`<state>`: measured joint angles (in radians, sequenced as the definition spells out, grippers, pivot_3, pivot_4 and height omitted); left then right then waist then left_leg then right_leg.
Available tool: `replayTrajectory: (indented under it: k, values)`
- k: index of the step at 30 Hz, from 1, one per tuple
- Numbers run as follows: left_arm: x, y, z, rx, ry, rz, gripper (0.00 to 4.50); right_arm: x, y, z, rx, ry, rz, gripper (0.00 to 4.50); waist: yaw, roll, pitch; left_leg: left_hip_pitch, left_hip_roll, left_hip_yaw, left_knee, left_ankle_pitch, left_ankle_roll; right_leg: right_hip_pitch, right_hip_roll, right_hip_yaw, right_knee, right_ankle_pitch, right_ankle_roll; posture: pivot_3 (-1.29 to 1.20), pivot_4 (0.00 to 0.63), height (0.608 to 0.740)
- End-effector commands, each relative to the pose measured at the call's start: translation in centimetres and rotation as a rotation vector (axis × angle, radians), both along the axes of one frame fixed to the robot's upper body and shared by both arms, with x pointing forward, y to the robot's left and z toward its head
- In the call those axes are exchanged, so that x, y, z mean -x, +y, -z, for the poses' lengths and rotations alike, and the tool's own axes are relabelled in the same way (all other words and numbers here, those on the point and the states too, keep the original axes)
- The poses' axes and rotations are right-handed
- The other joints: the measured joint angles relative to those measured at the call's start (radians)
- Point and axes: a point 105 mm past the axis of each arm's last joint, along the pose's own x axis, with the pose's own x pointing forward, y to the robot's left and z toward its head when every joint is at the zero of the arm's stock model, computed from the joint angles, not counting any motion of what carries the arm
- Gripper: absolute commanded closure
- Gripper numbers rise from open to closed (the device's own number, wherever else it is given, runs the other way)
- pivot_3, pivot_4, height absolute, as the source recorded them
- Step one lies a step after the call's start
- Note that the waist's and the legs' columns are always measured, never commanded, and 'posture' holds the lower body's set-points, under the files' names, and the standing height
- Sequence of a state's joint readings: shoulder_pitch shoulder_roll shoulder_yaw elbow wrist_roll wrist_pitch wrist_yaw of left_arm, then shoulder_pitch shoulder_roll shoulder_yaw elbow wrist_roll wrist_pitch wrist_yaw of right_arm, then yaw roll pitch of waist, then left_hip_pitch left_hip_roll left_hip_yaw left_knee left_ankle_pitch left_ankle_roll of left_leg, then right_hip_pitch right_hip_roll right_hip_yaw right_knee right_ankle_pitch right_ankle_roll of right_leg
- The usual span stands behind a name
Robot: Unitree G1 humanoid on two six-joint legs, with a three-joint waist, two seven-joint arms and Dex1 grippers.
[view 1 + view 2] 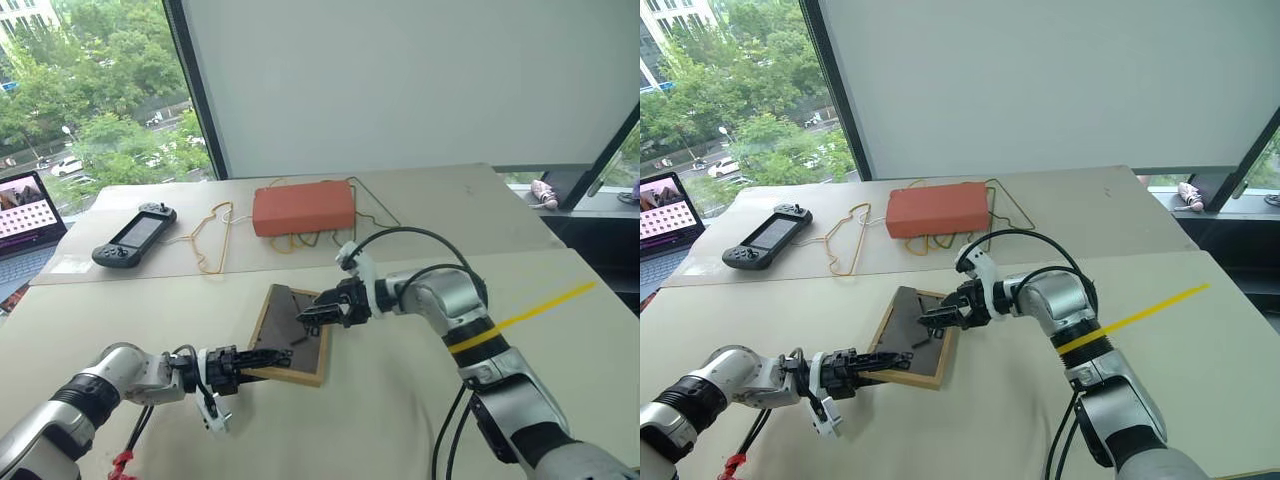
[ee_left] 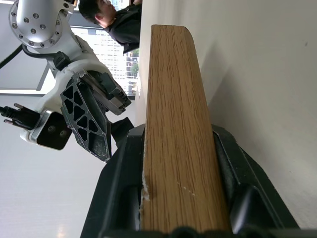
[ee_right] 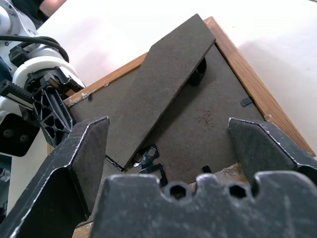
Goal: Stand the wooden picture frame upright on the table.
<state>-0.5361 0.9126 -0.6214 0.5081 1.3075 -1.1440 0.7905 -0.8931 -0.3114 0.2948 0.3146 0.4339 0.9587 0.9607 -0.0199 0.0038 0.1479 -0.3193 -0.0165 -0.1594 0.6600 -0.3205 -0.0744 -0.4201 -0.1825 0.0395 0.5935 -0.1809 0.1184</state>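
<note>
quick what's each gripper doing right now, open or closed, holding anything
Left gripper: closed on the edge of the wooden picture frame.
Right gripper: open, holding nothing, hovering over the frame's dark back and its fold-out stand.

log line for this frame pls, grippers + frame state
left gripper: shut on wooden picture frame edge | right gripper: open over frame back, stand folded out | frame: back up on table, not upright

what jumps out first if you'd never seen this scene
Mid-table, the wooden picture frame lies back-up, the left gripper clamped on its near edge while the open right gripper hovers over its fold-out stand. Behind it, an orange-red box sits on the table.
</note>
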Motion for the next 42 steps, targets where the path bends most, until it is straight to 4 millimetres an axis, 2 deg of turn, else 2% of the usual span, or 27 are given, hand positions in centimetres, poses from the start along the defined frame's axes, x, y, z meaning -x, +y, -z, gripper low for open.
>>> replayTrajectory:
  k: [1, 5, 9, 14, 19, 22, 25, 27, 29, 30, 31, 33, 34, 37, 39, 42]
  values:
    - [0.5, -0.2, 1.6, -0.039, 0.023, 0.005, 3.35, 2.0, 2.5, -1.2, -0.084, 0.053, -0.139, 0.02, -0.002, 0.001, -0.001, 0.000, 0.000, 0.000, 0.000, 0.000, 0.000, 0.000, 0.000, 0.000, 0.000, 0.000, 0.000, 0.00, 0.150, 0.740]
    - [0.5, -0.2, 1.4, -0.040, 0.020, 0.008, 3.35, 4.5, 4.4, -3.4, -0.173, 0.071, -0.258, 0.02, 0.000, 0.001, -0.001, -0.001, 0.000, 0.000, 0.000, 0.000, 0.000, -0.001, 0.000, 0.000, 0.001, 0.001, -0.001, 0.00, 0.150, 0.740]
    - [0.5, -0.2, 1.5, -0.040, 0.021, 0.004, 3.35, 5.2, 5.0, -4.4, -0.203, 0.051, -0.262, 0.02, 0.007, 0.000, 0.000, -0.003, 0.000, -0.001, 0.000, 0.000, -0.001, -0.001, 0.000, -0.001, 0.001, 0.001, -0.001, 0.00, 0.150, 0.740]
    - [0.5, -0.3, 1.5, -0.038, 0.027, 0.001, 3.35, 5.1, 3.9, -5.1, -0.209, -0.019, -0.223, 0.02, 0.007, 0.000, 0.000, -0.004, 0.000, -0.001, 0.000, 0.001, -0.001, -0.003, 0.000, -0.001, 0.000, 0.001, -0.001, 0.00, 0.150, 0.740]
    - [0.6, -0.5, 1.1, -0.032, 0.025, 0.004, 3.35, 5.7, 2.1, -4.3, -0.172, -0.061, -0.192, 0.02, 0.006, 0.000, 0.000, -0.006, 0.000, -0.001, 0.000, 0.001, -0.002, -0.004, 0.000, -0.001, -0.001, 0.001, -0.001, 0.00, 0.150, 0.740]
    - [0.6, -0.7, 0.9, -0.028, 0.022, 0.006, 3.35, 5.3, -0.5, -3.4, -0.149, -0.070, -0.100, 0.02, 0.007, 0.000, 0.000, -0.007, 0.000, -0.001, 0.000, 0.001, -0.002, -0.004, 0.000, -0.001, -0.001, 0.000, -0.001, 0.00, 0.150, 0.740]
    - [0.4, -0.5, 0.5, -0.025, 0.015, -0.004, 3.35, 4.7, -6.4, -1.4, -0.028, -0.136, 0.055, 0.02, 0.012, -0.002, 0.000, -0.007, 0.000, -0.001, 0.000, 0.001, -0.002, -0.003, -0.001, -0.002, -0.003, 0.000, 0.000, 0.00, 0.150, 0.740]
    - [0.4, -0.5, 0.3, -0.024, 0.015, -0.009, 3.35, 4.9, -9.5, -0.3, 0.061, -0.216, 0.109, 0.02, 0.011, -0.003, 0.001, -0.008, 0.000, 0.000, 0.000, 0.001, -0.002, -0.003, -0.001, -0.002, -0.005, 0.000, 0.000, 0.00, 0.150, 0.740]
    - [0.4, -0.4, 0.2, -0.020, 0.016, -0.012, 3.35, 5.0, -11.9, 0.7, 0.217, -0.465, 0.128, 0.02, 0.005, -0.002, 0.001, -0.008, 0.000, 0.000, 0.000, 0.001, -0.002, -0.004, -0.001, -0.002, -0.006, 0.000, 0.000, 0.00, 0.150, 0.740]
    - [0.4, -0.4, 0.1, -0.019, 0.016, -0.014, 3.35, 5.2, -12.4, 1.1, 0.276, -0.550, 0.108, 0.02, 0.006, -0.003, 0.001, -0.007, 0.000, 0.001, 0.000, 0.001, -0.001, -0.004, -0.001, -0.002, -0.005, 0.000, 0.000, 0.00, 0.150, 0.740]
    - [0.4, -0.4, 0.0, -0.013, 0.017, -0.017, 3.35, 6.0, -12.6, 2.1, 0.403, -0.726, 0.028, 0.02, 0.002, -0.003, 0.001, -0.007, 0.000, 0.001, -0.001, 0.000, 0.000, -0.003, -0.001, -0.002, -0.006, -0.003, 0.005, 0.00, 0.150, 0.740]
    - [0.3, -0.4, -0.5, 0.006, 0.016, -0.025, 3.35, 8.2, -11.4, 3.3, 0.516, -1.031, -0.169, 0.02, 0.000, -0.004, 0.002, -0.005, 0.000, 0.005, 0.000, -0.002, 0.003, -0.004, -0.002, 0.001, -0.006, -0.005, 0.009, 0.00, 0.150, 0.740]
    - [0.4, -0.4, -0.8, 0.015, 0.013, -0.027, 3.35, 9.4, -10.3, 3.5, 0.506, -1.152, -0.240, 0.02, -0.004, -0.005, 0.002, -0.003, 0.000, 0.006, 0.000, -0.002, 0.003, -0.003, -0.003, 0.002, -0.006, -0.007, 0.011, 0.00, 0.150, 0.740]
    - [0.4, -0.4, -1.6, 0.041, 0.010, -0.030, 3.35, 10.8, -8.0, 3.0, 0.451, -1.413, -0.304, 0.02, -0.008, -0.012, 0.005, 0.000, 0.000, 0.008, 0.000, -0.002, 0.003, -0.001, -0.002, 0.002, -0.005, -0.007, 0.011, 0.00, 0.150, 0.740]
    - [0.5, -0.4, -1.9, 0.048, 0.011, -0.027, 3.35, 11.0, -7.2, 3.1, 0.452, -1.507, -0.333, 0.02, -0.008, -0.015, 0.007, 0.000, 0.000, 0.008, 0.001, -0.001, 0.000, -0.002, -0.002, 0.002, -0.005, -0.006, 0.010, 0.00, 0.150, 0.740]
    - [0.6, -0.5, -2.1, 0.055, 0.016, -0.027, 3.35, 10.3, -4.8, 3.2, 0.432, -1.651, -0.369, 0.02, -0.009, -0.018, 0.009, -0.001, 0.000, 0.008, 0.001, 0.001, -0.002, -0.001, -0.002, 0.002, -0.007, -0.004, 0.007, 0.00, 0.150, 0.740]
